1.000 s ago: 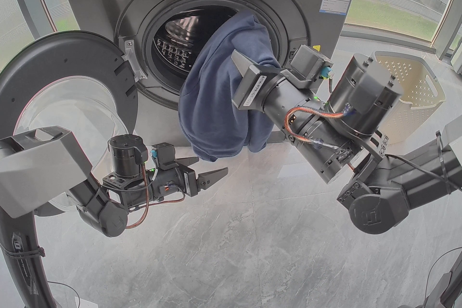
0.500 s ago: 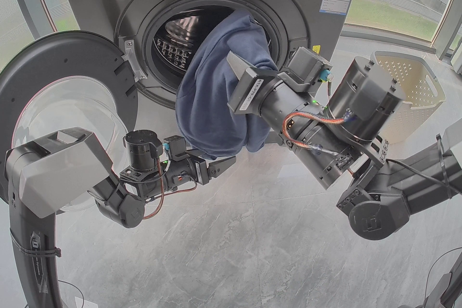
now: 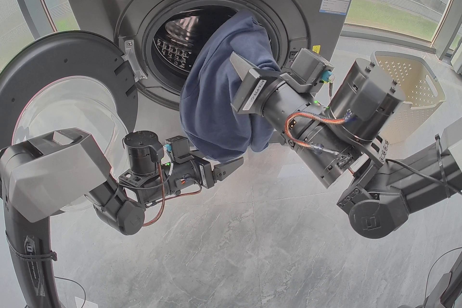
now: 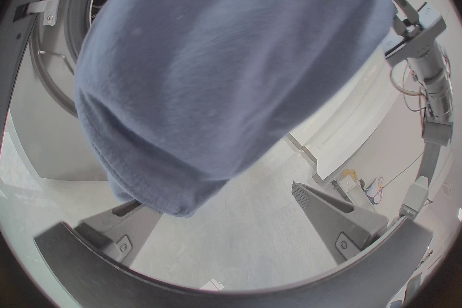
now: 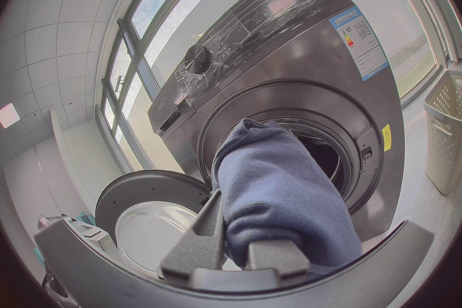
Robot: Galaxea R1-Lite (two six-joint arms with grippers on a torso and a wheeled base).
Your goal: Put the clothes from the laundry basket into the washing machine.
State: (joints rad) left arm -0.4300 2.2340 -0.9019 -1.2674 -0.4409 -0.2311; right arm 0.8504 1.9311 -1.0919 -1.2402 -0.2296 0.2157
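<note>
The washing machine (image 3: 96, 1) stands on the far side with its door (image 3: 62, 78) swung wide to the left, so that step is done. My left gripper (image 3: 230, 168) sits low and near, just under the hanging hem of the blue garment (image 3: 216, 97), with its jaws spread wide and nothing between them. The garment is only part way in. Its top fold lies over the lip of the drum opening (image 3: 183, 44), and most of it droops outside, down the front of the machine. It is a soft, thick, dark blue piece, bunched and rounded, with a stitched hem at the bottom. My right gripper (image 5: 240, 239) is closed tightly on its right side, with cloth bulging between the fingers. I judge the rest needs pushing in and then releasing. At the far right, the inner wall of the laundry basket (image 3: 414, 78) shows bare, so this may be the last piece.
</note>
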